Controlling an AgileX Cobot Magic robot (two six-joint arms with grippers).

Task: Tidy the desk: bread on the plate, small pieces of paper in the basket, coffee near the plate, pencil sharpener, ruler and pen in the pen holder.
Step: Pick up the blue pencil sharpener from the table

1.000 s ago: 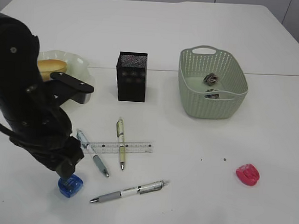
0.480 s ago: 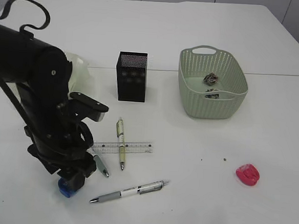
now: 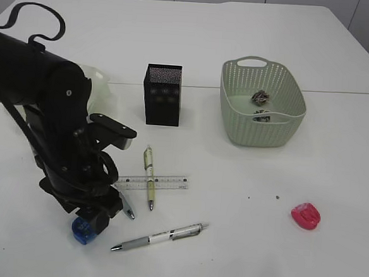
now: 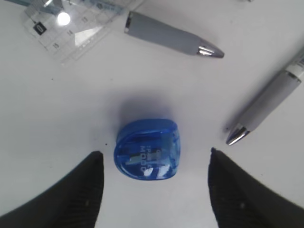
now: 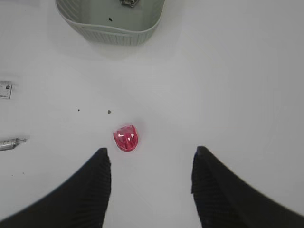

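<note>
Desk scene, exterior and wrist views. Left gripper (image 4: 153, 183) hangs low over the blue pencil sharpener (image 4: 148, 156), its jaws apart, one dark finger (image 4: 80, 194) on each side of the sharpener and neither touching it. In the exterior view the left arm covers most of the plate (image 3: 99, 88) at the rear left, and the blue sharpener (image 3: 84, 230) shows just below the gripper at the front left of the white table (image 3: 335, 155). Near the sharpener in the left wrist view lie the tips of two grey-gripped pens, one above it (image 4: 173, 40) and one to its right (image 4: 263, 107), and a corner of the clear ruler (image 4: 71, 28).

Clear ruler (image 3: 151, 182) lies flat at the table's middle front, crossed by a yellow-green pen (image 3: 149, 177); a white and grey pen (image 3: 158, 236) lies in front of it, its tip close to the blue sharpener. Black pen holder (image 3: 162, 94) stands upright behind the ruler. Green basket (image 3: 261, 128) stands at the rear right with crumpled paper (image 3: 261, 97) inside.

Right gripper (image 5: 149, 190) is raised high over the table with its jaws partly open, holding nothing. Red pencil sharpener (image 5: 126, 138) lies on the table beneath it, between the finger lines in the right wrist view; in the exterior view it (image 3: 306, 215) sits alone at the front right.
</note>
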